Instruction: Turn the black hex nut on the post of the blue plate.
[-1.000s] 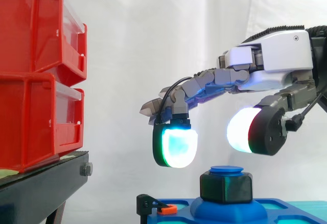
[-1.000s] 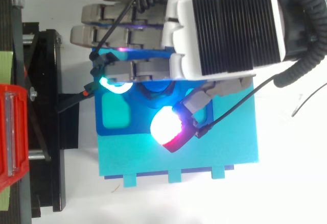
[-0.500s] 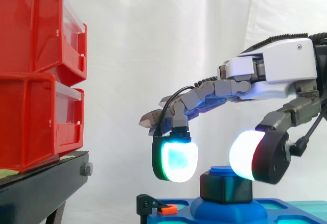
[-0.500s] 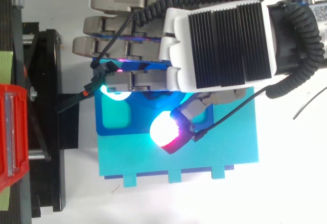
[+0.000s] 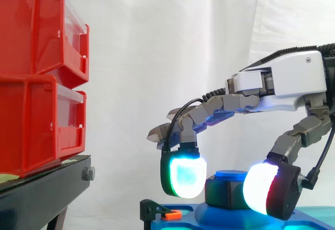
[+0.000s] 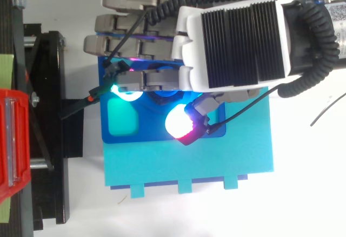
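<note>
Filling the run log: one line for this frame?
phase: pre-grasp | hand: around black hex nut, grip unconfirmed | nut: on post of blue plate

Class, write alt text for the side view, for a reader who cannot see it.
A robot hand arches in from the right over a black hex nut on the post of a blue plate. At left, two red bins sit stacked on a black stand before a white curtain.
</note>
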Motion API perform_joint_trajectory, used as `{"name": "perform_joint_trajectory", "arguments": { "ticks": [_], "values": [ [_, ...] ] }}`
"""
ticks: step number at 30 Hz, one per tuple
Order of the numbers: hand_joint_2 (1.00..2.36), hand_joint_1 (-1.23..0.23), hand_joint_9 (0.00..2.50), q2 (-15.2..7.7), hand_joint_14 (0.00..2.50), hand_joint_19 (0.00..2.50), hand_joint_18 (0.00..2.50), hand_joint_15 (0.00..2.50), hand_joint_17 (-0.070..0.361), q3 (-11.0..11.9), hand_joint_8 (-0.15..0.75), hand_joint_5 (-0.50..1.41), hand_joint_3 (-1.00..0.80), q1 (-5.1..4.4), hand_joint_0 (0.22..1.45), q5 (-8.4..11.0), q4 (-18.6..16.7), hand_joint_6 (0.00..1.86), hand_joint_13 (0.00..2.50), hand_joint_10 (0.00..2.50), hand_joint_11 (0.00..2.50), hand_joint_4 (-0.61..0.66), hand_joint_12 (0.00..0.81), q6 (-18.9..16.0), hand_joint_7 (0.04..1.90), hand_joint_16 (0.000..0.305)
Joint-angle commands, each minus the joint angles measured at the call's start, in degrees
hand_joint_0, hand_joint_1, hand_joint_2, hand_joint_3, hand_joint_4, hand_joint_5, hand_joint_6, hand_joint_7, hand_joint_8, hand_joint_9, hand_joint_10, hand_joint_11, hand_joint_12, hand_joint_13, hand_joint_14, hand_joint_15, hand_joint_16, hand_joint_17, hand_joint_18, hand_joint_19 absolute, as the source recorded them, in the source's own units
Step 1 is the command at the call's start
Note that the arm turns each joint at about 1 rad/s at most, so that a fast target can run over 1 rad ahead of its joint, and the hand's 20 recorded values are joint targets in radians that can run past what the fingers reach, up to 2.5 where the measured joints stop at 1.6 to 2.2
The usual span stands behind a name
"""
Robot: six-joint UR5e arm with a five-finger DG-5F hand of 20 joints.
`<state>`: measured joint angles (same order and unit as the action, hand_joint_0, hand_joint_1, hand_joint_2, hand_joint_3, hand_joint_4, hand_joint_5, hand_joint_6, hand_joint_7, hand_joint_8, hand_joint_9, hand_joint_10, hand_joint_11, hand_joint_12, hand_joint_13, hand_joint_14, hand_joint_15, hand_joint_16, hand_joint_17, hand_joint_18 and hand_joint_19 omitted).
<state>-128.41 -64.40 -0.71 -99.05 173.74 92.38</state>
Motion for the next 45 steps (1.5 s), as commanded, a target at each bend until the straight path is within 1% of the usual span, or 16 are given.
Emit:
{"name": "perform_joint_trajectory", "arguments": {
  "ticks": [1, 14, 15, 17, 23, 26, 37, 45],
  "values": [
    [1.0, -0.7, 0.12, 0.0, 0.0, 0.0, 0.02, 0.04, 0.117, -0.03, 0.199, -0.22, -0.5, 0.1, 0.48, 0.0, 0.11, 0.5, 0.23, 0.0, 0.0, 0.16, 0.346, 0.09, 1.09, 0.052],
    [1.0, -0.72, 0.12, 0.0, 0.0, 0.0, 0.02, 0.04, 0.118, -0.03, 0.199, -0.22, -0.5, 0.19, 0.48, 0.09, 0.46, 0.5, 0.23, 0.0, 0.0, 0.17, 0.347, 0.09, 1.09, 0.052],
    [1.0, -0.73, 0.11, 0.0, 0.0, 0.0, 0.02, 0.04, 0.118, -0.64, 0.199, -0.22, -0.5, 0.19, 0.47, 0.17, 0.11, 0.5, 0.23, 0.0, 0.0, 0.17, 0.348, 0.09, 1.09, 0.052],
    [1.0, -0.73, 0.11, 0.0, 0.0, 0.0, 0.02, 0.04, 0.118, -1.08, 0.199, -0.22, -0.5, 0.1, 0.47, 0.26, -0.33, 0.5, 0.23, 0.0, 0.0, 0.17, 0.348, 0.09, 1.1, 0.053],
    [1.0, -0.72, 0.11, 0.0, 0.0, 0.0, 0.02, 0.04, 0.114, -1.61, 0.192, -0.21, -0.5, 0.1, 0.5, 0.26, -1.56, 0.5, 0.23, 0.0, 0.0, 0.15, 0.341, 0.09, 1.18, 0.051],
    [1.0, -0.72, 0.11, 0.0, 0.0, 0.0, 0.02, 0.04, 0.112, -1.61, 0.189, -0.2, -0.46, 0.1, 0.51, 0.26, -1.65, 0.5, 0.23, 0.0, 0.0, 0.15, 0.337, 0.0, 1.22, 0.05],
    [1.01, -0.72, 0.12, 0.0, 0.0, 0.0, 0.02, 0.04, 0.107, -1.61, 0.187, -0.21, -0.41, -0.43, 0.53, 0.7, -2.44, 0.56, 0.24, 0.0, 0.0, 0.14, 0.331, 0.0, 1.15, 0.048],
    [1.0, -0.72, 0.12, 0.0, 0.0, 0.0, 0.03, 0.04, 0.109, -1.61, 0.193, -0.21, -0.47, -0.43, 0.51, 0.7, -2.53, 0.55, 0.24, 0.0, 0.0, 0.15, 0.338, 0.0, 1.15, 0.049]
  ]
}}
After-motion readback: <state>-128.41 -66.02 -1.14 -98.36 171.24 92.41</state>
